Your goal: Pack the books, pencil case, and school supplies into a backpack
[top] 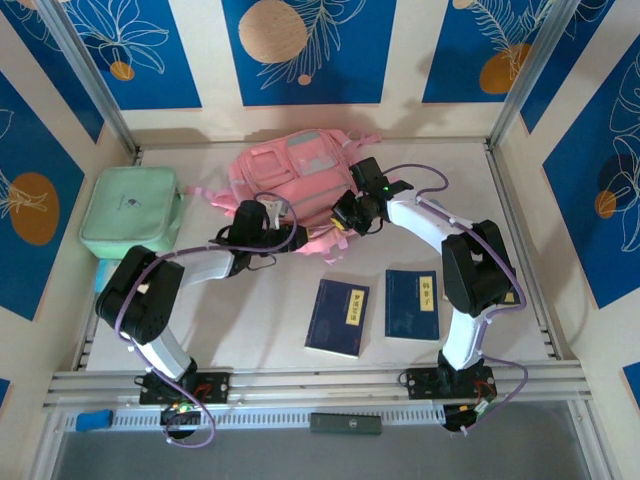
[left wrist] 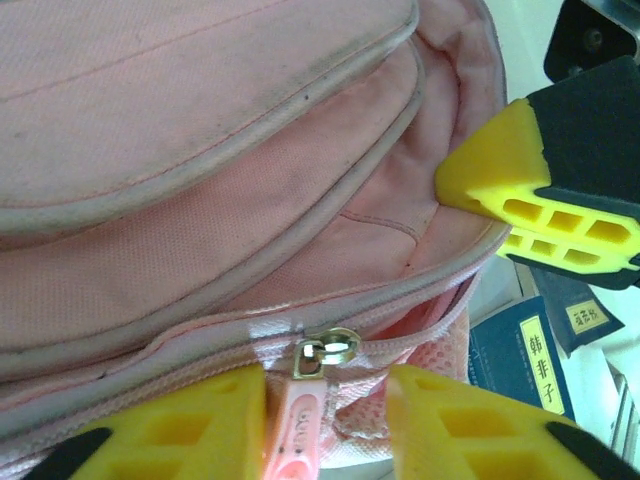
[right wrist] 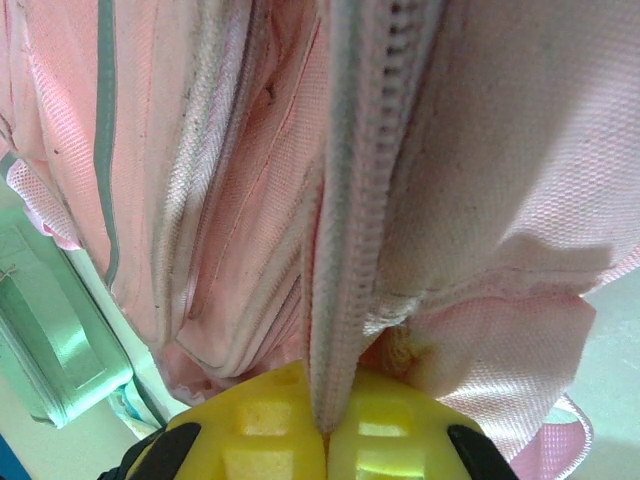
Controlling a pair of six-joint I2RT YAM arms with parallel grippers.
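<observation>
arms (top: pixel 200 268): white, black joints | cables (top: pixel 412 167): purple | tool fingers (left wrist: pixel 170 435): yellow, seemingly foam

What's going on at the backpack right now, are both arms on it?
Both arms are at the pink backpack. The right gripper is pinched shut on the fabric along a zipper seam, holding the bag. The left gripper has its fingers either side of a zipper pull, jaws apart, not clamped on it. One navy book and a second navy book lie on the table in front of the bag, not yet packed.
</observation>
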